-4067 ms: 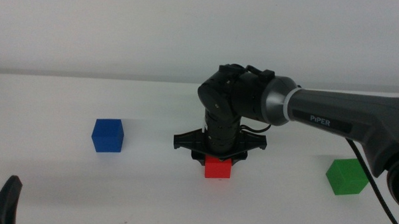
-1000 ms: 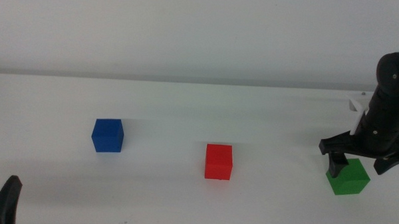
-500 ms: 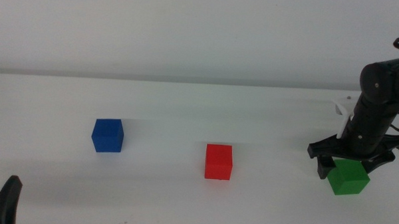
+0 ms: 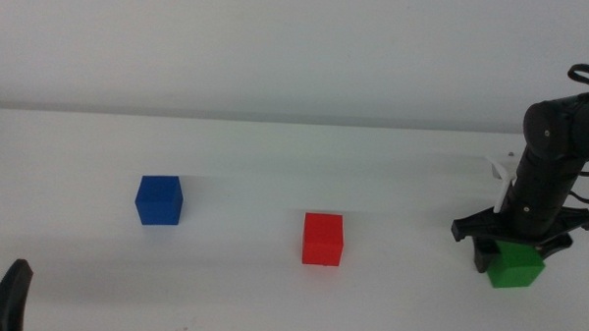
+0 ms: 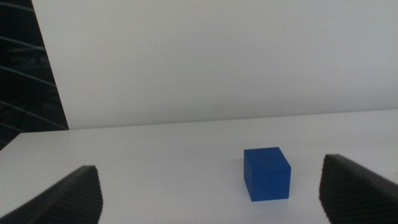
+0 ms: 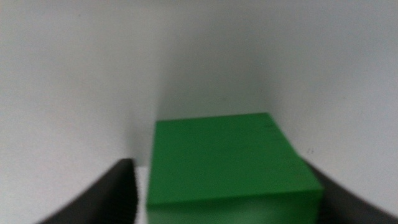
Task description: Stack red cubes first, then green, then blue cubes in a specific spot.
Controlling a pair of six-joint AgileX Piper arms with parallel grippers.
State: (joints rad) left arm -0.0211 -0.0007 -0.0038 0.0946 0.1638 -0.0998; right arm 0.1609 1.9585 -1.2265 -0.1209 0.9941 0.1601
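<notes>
The red cube [image 4: 322,238] sits alone on the white table near its middle; no mark shows the specific spot. To the left of it rests the blue cube [image 4: 159,200], which the left wrist view shows as the blue cube [image 5: 267,174] ahead of my open left gripper [image 5: 214,199]. That left gripper [image 4: 10,295] waits at the bottom left corner. At the right, my right gripper [image 4: 513,254] is down over the green cube [image 4: 517,269], open, one jaw on each side. In the right wrist view the green cube [image 6: 230,162] fills the gap between the jaws.
The white table [image 4: 275,155] ends at a pale wall behind. A small white tab [image 4: 501,166] is fixed to the right gripper's body. The right arm's cable loops at the picture's right edge.
The right gripper let go of the red cube at the middle, swung over to the right, and has come down around the green cube. The cubes and the left arm have not moved.
</notes>
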